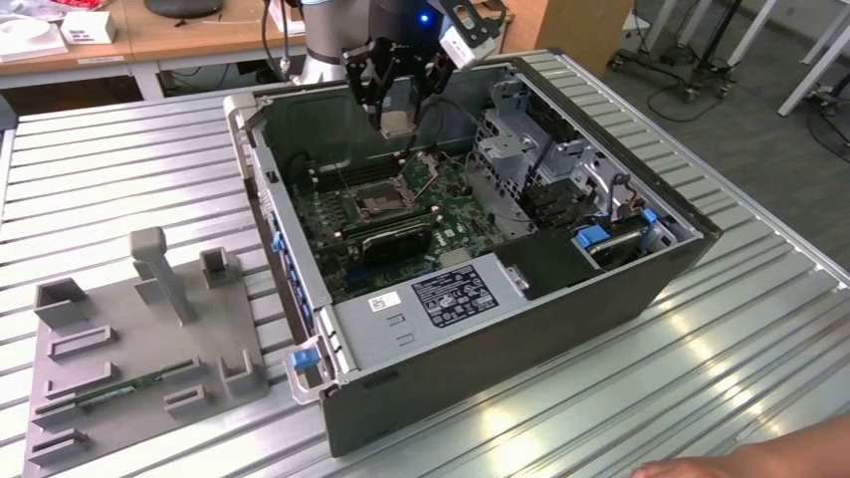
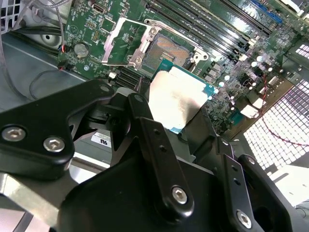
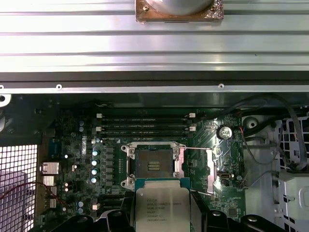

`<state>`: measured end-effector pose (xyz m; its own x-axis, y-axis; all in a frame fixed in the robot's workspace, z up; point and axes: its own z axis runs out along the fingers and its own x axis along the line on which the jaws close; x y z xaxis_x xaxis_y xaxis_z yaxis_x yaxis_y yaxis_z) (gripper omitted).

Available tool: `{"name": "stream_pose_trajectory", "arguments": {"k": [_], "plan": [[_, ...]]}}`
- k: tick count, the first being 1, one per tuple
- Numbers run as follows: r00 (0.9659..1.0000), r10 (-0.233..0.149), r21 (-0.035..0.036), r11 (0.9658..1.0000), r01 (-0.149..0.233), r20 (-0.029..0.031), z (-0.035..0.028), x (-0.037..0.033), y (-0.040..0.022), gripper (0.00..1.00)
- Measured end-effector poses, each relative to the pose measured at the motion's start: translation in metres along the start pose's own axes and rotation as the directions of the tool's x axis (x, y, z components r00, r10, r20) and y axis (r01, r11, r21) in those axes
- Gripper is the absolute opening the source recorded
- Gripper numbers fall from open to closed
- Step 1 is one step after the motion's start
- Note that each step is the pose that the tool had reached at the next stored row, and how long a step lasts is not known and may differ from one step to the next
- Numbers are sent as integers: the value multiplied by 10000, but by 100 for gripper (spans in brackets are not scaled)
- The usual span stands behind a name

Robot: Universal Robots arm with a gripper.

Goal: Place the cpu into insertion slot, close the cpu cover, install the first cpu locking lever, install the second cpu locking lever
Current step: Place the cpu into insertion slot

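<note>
Your gripper [image 1: 396,118] is clamped on the cpu [image 1: 396,124], one black finger on each of two opposite edges. The chip hangs flat in the air with its silvery top facing up. In the exterior view it hovers inside the open computer case [image 1: 286,249], at about twelve o'clock from the insertion slot [image 1: 377,202] and well above the green board. In the second wrist view, the cpu [image 2: 176,99] sits between the fingers [image 2: 140,108] and the insertion slot [image 2: 173,50] lies bare beyond it, its contact field exposed. The cpu cover [image 2: 110,42] is swung back, open, beside the slot. In the first wrist view, the cpu [image 3: 161,208] is just short of the insertion slot [image 3: 153,166] and not touching it, and the long memory slots [image 3: 145,123] run along the slot's far side. In the exterior view, a grey fixture plate [image 1: 146,339] lies on the slatted metal table [image 1: 743,339] at about eight o'clock from the case. A person's hand [image 1: 743,463] rests at five o'clock, by the picture's edge.
</note>
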<state>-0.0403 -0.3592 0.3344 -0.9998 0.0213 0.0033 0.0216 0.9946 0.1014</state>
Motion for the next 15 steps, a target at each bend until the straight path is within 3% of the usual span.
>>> {"name": "stream_pose_trajectory", "arguments": {"k": [9,12,15], "plan": [[10000,39,0,10000,-39,4,1,0,0,54],[9994,339,-2,9994,-339,34,4,0,0,54],[9964,847,-7,9964,-847,86,9,0,-1,54]]}}
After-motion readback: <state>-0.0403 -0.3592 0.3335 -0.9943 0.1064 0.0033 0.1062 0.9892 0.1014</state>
